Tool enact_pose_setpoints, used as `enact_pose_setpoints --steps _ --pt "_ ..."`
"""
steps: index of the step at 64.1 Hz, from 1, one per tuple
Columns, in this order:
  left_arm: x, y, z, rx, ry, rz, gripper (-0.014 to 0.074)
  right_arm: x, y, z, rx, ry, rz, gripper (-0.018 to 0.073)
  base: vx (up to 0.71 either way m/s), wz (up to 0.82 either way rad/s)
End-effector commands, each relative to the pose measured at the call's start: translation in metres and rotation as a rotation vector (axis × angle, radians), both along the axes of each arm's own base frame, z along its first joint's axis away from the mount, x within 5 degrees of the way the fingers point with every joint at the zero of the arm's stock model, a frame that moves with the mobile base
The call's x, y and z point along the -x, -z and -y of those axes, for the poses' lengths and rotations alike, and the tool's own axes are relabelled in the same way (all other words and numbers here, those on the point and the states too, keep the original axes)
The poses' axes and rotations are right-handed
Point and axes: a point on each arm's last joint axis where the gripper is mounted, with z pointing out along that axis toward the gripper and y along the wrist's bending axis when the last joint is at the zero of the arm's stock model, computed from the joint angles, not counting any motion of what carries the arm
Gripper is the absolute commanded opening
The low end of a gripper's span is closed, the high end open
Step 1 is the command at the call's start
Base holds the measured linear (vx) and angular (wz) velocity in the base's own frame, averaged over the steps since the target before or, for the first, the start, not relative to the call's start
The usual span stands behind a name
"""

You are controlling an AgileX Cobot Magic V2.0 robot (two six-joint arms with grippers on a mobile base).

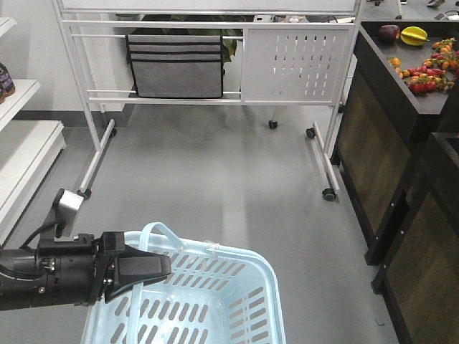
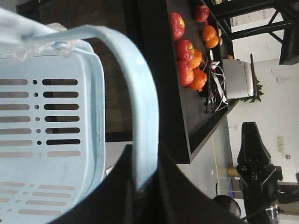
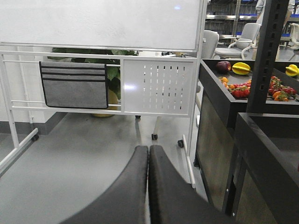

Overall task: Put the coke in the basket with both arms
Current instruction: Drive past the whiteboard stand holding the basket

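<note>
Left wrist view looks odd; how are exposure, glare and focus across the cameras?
Left wrist view: sideways, the left tool a near-black silhouette clamped on the basket handle. Right wrist view: right tool soft in the foreground, small glare spot on the whiteboard. Front view: even light, sharp, a pale sheen on the floor.

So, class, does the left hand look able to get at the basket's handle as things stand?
Probably yes: the fingers of the left hand sit either side of the handle, with nothing blocking.

One basket (image 1: 237, 251) (blue), two tools (image 1: 165, 266) (image 3: 148, 149).
</note>
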Motion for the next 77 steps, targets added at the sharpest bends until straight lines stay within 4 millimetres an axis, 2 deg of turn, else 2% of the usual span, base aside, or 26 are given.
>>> enact_pose_setpoints --steps 1,77 --pt "-0.0005 -0.0206 0.0031 0.119 -0.008 0.044 -0.0006 0.0008 -0.0034 0.0001 0.005 0.001 0.075 -0.0009 0.17 0.0" --pt "-0.0005 -0.0206 0.0031 0.119 -0.008 0.044 -0.0006 0.0008 -0.0034 0.0001 0.005 0.001 0.075 -0.0009 0.16 -0.03"
